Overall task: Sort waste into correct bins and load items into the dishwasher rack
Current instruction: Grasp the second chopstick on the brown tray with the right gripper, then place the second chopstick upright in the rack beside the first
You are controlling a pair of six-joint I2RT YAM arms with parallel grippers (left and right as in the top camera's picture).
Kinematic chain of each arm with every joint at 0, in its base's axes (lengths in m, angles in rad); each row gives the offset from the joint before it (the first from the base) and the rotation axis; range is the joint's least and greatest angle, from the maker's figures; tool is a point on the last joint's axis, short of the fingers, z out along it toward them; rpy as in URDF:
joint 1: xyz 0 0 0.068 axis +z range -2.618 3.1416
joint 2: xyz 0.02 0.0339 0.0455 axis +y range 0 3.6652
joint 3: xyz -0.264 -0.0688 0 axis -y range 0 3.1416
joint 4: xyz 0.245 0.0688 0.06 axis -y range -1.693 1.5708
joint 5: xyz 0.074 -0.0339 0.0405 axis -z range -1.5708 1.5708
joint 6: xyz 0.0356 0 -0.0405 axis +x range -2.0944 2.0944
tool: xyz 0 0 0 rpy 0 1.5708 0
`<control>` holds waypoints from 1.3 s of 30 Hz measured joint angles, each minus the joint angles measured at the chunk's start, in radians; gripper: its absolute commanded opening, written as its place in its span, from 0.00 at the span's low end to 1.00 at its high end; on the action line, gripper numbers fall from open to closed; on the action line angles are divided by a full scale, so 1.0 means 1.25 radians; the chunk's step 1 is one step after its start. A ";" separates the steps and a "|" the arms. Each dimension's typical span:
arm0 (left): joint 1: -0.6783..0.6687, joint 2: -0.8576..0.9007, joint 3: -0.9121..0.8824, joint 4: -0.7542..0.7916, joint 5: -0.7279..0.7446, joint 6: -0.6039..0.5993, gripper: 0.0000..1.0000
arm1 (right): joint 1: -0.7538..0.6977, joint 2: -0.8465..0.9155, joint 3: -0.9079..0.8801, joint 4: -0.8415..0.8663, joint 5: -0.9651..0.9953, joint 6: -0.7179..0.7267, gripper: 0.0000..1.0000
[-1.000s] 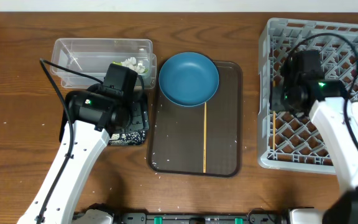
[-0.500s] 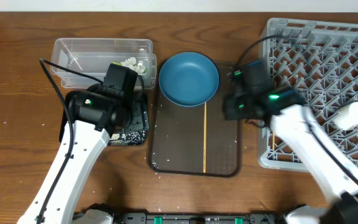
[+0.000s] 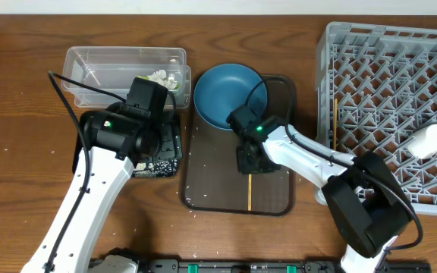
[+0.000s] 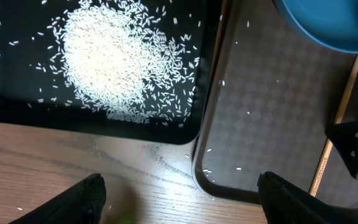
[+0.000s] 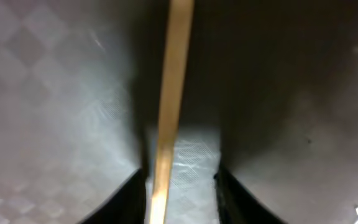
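One wooden chopstick lies lengthwise on the brown serving tray. My right gripper is down over it, open, with a finger on either side of the chopstick in the right wrist view. A second chopstick lies at the left edge of the grey dishwasher rack. The dark-blue dish sits at the tray's far end. My left gripper is open and empty, above the black tray that holds loose rice.
The clear tub with white scraps stands at the back left. Two white cups lie at the rack's right side. Stray rice grains dot the brown tray and the table. The blue dish shows in the left wrist view.
My right arm has swung left from the rack to the brown tray and come down over the chopstick. The left arm has not moved.
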 measured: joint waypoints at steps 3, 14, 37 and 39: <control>0.000 0.000 0.000 0.000 0.000 0.000 0.81 | -0.001 0.001 0.002 -0.014 0.028 0.037 0.12; 0.000 0.000 0.000 0.000 0.000 0.000 0.81 | -0.061 0.001 0.004 -0.031 0.049 0.039 0.01; 0.000 0.000 0.000 0.001 0.000 0.000 0.81 | -0.488 -0.337 0.057 -0.117 0.053 -0.354 0.01; 0.000 0.000 0.000 0.000 0.000 0.000 0.81 | -0.496 -0.316 0.052 -0.120 0.045 -0.372 0.01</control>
